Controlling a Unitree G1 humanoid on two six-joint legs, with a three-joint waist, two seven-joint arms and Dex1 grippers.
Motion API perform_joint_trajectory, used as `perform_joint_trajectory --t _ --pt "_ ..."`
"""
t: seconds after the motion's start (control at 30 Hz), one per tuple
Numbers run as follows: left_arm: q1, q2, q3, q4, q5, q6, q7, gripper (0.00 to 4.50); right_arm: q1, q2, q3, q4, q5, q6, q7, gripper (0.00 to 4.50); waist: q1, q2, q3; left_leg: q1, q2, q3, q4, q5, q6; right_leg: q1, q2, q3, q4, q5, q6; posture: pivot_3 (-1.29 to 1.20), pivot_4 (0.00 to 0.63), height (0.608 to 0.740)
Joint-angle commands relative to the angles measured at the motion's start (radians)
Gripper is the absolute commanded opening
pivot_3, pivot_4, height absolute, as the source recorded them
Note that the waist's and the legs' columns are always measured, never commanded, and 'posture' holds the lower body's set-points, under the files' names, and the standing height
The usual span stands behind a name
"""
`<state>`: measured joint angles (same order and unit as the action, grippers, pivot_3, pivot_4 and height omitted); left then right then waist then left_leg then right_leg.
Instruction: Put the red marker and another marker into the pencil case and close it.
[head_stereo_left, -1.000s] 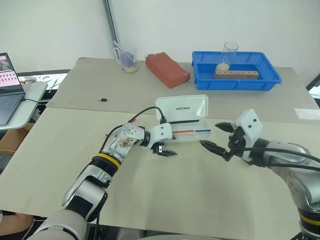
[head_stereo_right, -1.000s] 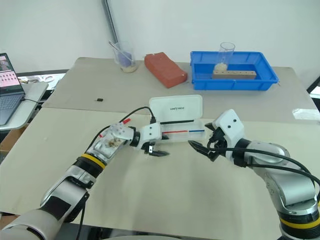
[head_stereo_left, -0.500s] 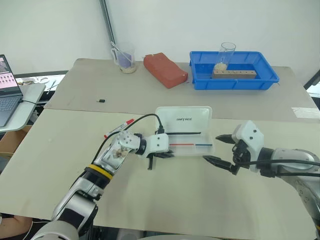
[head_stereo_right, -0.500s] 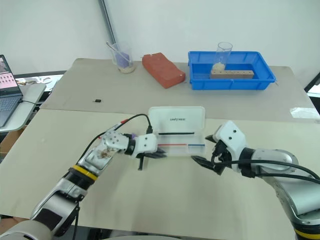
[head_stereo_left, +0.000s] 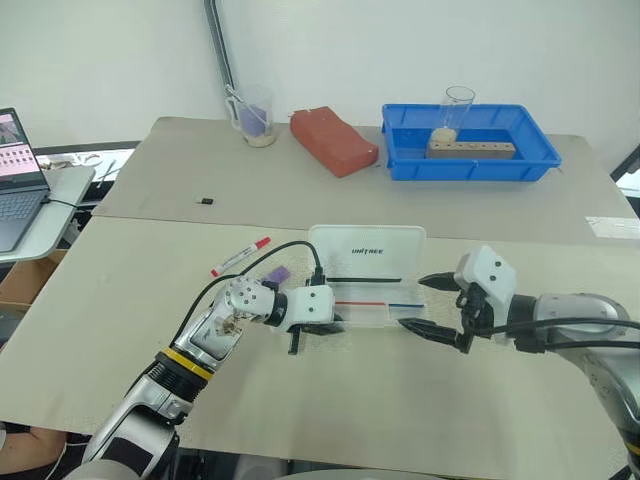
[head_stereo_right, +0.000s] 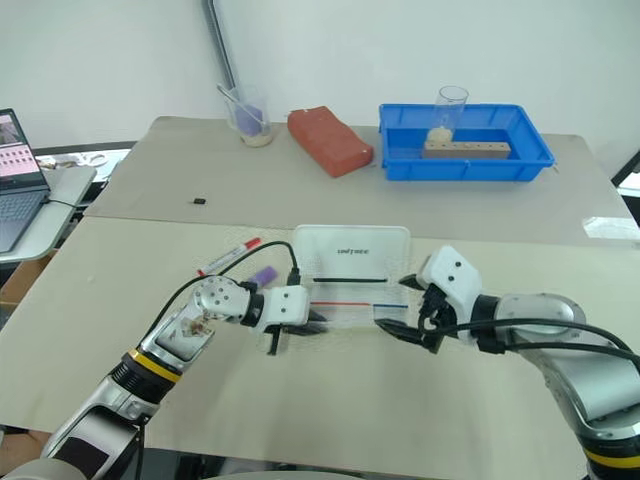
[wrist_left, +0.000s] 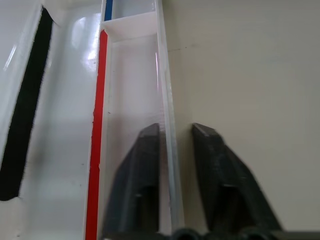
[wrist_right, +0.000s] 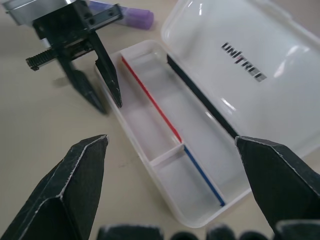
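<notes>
Surveyed from the head cameras: beige table (head_stereo_left: 150, 300), with the pencil case (head_stereo_left: 372, 272) lying open near its middle, lid back and "UNITREE" lettering up. Inside the tray: a thin red stripe (wrist_right: 150, 104) and a thin blue stripe (wrist_right: 202, 174) end to end along a rib, a black strip nearer the hinge, and a short cross divider. No marker inside either compartment.

Left gripper (head_stereo_left: 297, 339) set at the case's left end, fingers partly apart and straddling the tray's near wall — one finger inside (wrist_left: 141, 185), the other outside; nothing held. Right gripper (head_stereo_left: 427, 303) at the case's right end, jaws spread wide, empty, clear of the plastic.

Red marker (head_stereo_left: 240, 257) lying on the table well left of the case, untouched. Purple highlighter (head_stereo_left: 276, 274) resting just behind the left wrist, beside the case's left end, also untouched.

Assessment: case opened, which looks to be the only step complete. Outstanding — pick up and place the red marker, pick up and place the highlighter, shut the lid. Judged to be in the early part of the task.
</notes>
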<state>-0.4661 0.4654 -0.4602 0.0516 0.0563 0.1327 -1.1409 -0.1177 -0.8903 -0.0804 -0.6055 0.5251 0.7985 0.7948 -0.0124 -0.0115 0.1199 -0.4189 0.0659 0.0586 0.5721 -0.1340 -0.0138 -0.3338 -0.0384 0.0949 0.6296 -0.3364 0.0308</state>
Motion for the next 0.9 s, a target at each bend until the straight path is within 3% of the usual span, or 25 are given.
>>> perform_joint_trajectory --t 0.03,0.13,0.17,0.63,0.9 --pt "0.013 0.016 -0.014 -0.033 -0.018 0.019 -0.036 2.96 -0.031 0.006 0.003 0.006 -0.011 -0.033 0.001 4.50 -0.001 0.000 0.000 0.000 0.000 0.000 0.000 0.000 0.000 0.000 0.000 0.000 0.000 0.000 0.000 0.00 0.150 0.740" --pt "0.009 0.023 -0.010 -0.044 -0.031 0.029 -0.050 4.30 -0.040 0.005 0.002 0.014 -0.011 -0.032 0.000 4.50 0.000 0.000 0.000 0.000 0.000 0.000 0.000 0.000 0.000 0.000 0.000 0.000 0.000 0.000 0.000 0.00 0.150 0.740" --pt "0.006 0.027 -0.009 -0.050 -0.039 0.035 -0.060 4.46 -0.043 0.005 0.002 0.016 -0.010 -0.032 0.000 4.50 0.000 0.000 0.000 0.000 0.000 0.000 0.000 0.000 0.000 0.000 0.000 0.000 0.000 0.000 0.000 0.00 0.150 0.740" --pt "-0.059 0.099 0.053 -0.226 -0.140 0.164 -0.149 4.46 -0.073 0.003 -0.005 0.042 -0.002 -0.034 0.015 4.50 0.000 0.000 0.000 -0.001 0.000 0.000 0.000 0.000 0.000 -0.001 0.000 0.000 0.001 0.000 0.000 0.00 0.150 0.740" --pt "-0.136 0.169 0.201 -0.333 -0.275 0.368 -0.113 4.46 -0.149 0.008 -0.030 0.022 0.060 -0.002 0.027 4.50 -0.003 0.000 0.000 -0.001 0.000 0.000 0.000 0.000 0.000 -0.001 0.001 0.000 0.001 -0.001 0.001 0.00 0.150 0.740"
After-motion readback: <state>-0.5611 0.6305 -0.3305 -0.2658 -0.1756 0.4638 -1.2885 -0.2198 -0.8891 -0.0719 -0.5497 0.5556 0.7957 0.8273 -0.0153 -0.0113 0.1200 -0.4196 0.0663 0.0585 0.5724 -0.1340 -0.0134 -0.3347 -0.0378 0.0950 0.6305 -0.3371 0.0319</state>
